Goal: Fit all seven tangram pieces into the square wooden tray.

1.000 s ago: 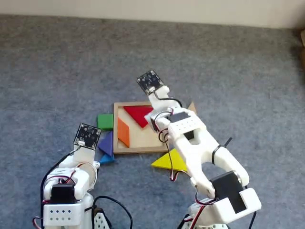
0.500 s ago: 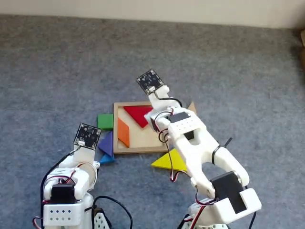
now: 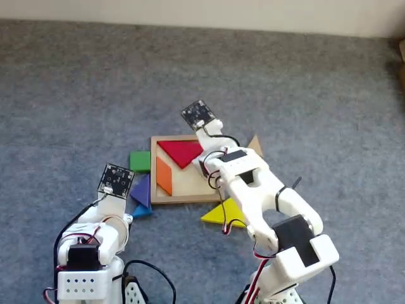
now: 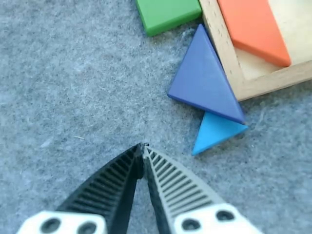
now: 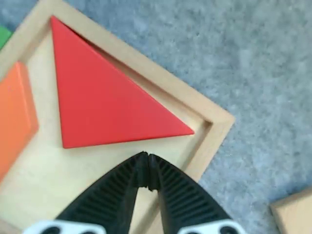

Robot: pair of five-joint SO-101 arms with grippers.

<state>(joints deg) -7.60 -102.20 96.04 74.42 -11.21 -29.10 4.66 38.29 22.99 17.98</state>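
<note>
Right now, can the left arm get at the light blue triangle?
Probably yes: only bare carpet separates the left tool from the light blue triangle; the dark blue triangle borders its far edge.

In the tray [image 3: 188, 182] I have bare wood between the orange piece [image 3: 163, 175] and the right arm [image 3: 250, 180] overhanging it. The green square [image 3: 140, 160] and purple triangle [image 3: 142, 189] crowd its left rim; the far carpet [image 3: 95, 82] lies open.
</note>
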